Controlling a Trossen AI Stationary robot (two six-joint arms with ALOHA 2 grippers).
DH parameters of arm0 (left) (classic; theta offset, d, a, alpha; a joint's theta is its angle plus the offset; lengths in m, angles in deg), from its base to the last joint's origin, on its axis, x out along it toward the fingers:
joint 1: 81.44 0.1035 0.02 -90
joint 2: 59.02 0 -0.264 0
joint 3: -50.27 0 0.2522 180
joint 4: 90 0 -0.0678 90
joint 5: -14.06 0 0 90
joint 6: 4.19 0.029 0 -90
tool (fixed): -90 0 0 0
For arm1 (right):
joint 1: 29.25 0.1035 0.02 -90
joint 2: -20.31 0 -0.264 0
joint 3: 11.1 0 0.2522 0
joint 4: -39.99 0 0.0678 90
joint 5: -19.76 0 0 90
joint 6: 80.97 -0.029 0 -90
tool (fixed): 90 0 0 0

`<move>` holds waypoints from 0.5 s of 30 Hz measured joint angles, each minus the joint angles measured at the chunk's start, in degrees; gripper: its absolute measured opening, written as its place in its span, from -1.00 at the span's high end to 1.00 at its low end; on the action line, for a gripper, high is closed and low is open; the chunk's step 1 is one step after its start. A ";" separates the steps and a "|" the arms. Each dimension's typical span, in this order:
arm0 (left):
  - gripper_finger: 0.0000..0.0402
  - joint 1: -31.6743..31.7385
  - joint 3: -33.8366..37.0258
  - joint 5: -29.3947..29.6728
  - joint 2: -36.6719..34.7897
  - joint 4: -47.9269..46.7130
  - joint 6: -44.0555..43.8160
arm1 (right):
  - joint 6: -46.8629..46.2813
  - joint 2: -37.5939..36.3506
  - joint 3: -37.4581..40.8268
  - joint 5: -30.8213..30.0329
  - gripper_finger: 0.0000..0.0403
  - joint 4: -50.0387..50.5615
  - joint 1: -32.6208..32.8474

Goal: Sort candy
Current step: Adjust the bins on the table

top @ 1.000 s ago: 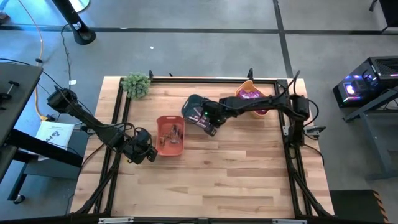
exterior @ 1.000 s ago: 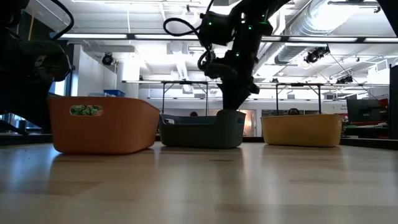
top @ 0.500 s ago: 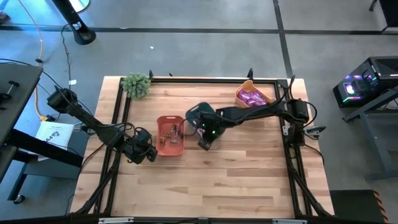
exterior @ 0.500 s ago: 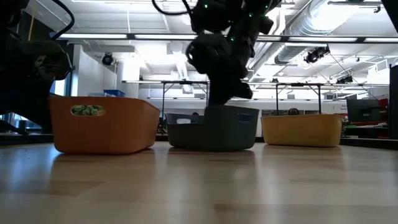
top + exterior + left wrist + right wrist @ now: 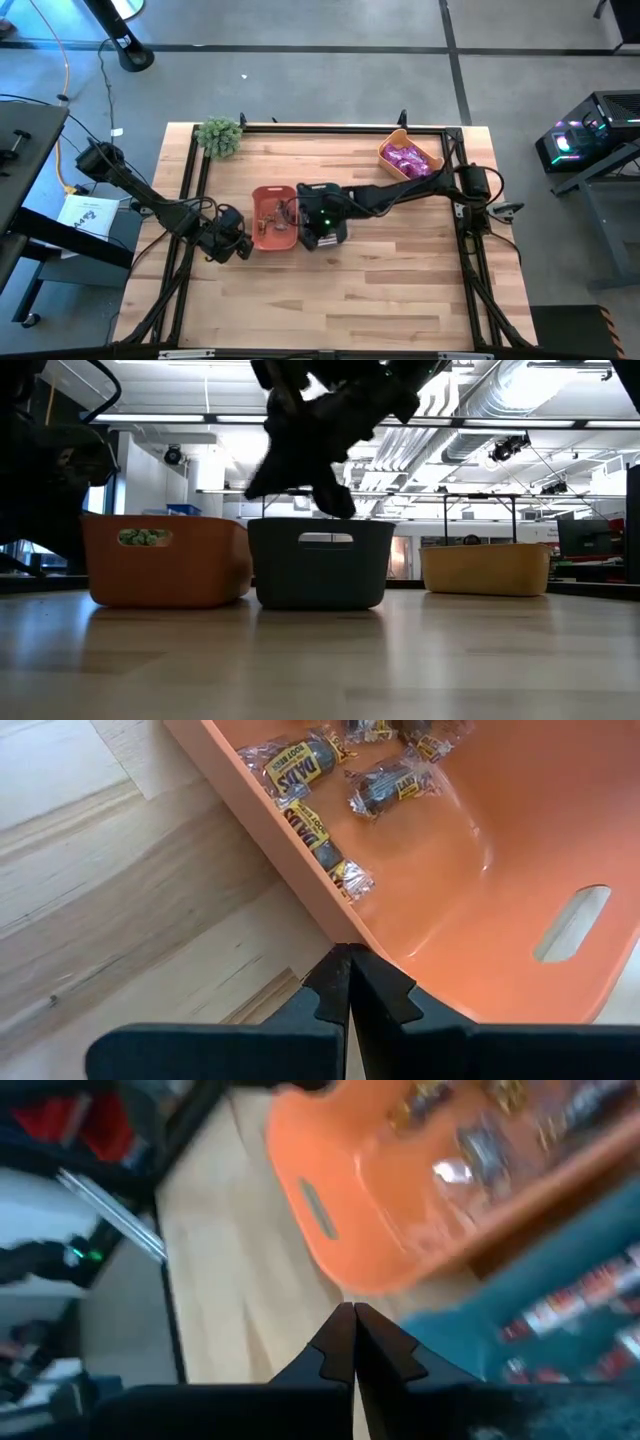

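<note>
An orange bin [image 5: 273, 218] holds brown wrapped candy [image 5: 300, 765]. Touching its right side stands a teal bin [image 5: 320, 565] with pink stick candy [image 5: 570, 1310]; in the high view my right arm covers most of it. A yellow bin [image 5: 408, 158] at the far right holds magenta packets. My right gripper [image 5: 336, 510] is shut, with its tips above the teal bin's top edge. My left gripper [image 5: 348, 955] is shut at the orange bin's near left corner. My right gripper comes down slanting from above, its shut fingertips above the teal bin's rim [image 5: 440, 1330]. Its fingers are clear of the wall. The bin stands flat on the table. My left gripper's shut tips meet the orange bin's rim [image 5: 330, 930]; I cannot tell whether they touch it.
A green plant ball [image 5: 220, 136] sits at the far left corner. A black frame rail [image 5: 190, 190] runs round the tabletop. Bare wood [image 5: 350, 300] stretches across the near half of the table.
My right gripper has swung from the far middle toward the near edge and toward the orange bin, turning as it went. The teal bin has slid with it along the table and now stands beside the orange bin.
</note>
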 joint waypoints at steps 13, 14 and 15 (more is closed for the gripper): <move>1.00 1.54 0.00 -0.85 0.00 0.16 0.02 | 6.16 -5.51 -2.76 -6.72 1.00 18.33 -3.36; 1.00 1.53 0.00 -0.87 0.00 0.14 0.02 | 7.20 -6.76 -2.78 -8.92 1.00 22.34 -3.69; 1.00 1.53 0.00 -0.87 0.00 0.20 0.01 | 7.53 -8.10 -2.72 -10.78 1.00 26.23 -4.02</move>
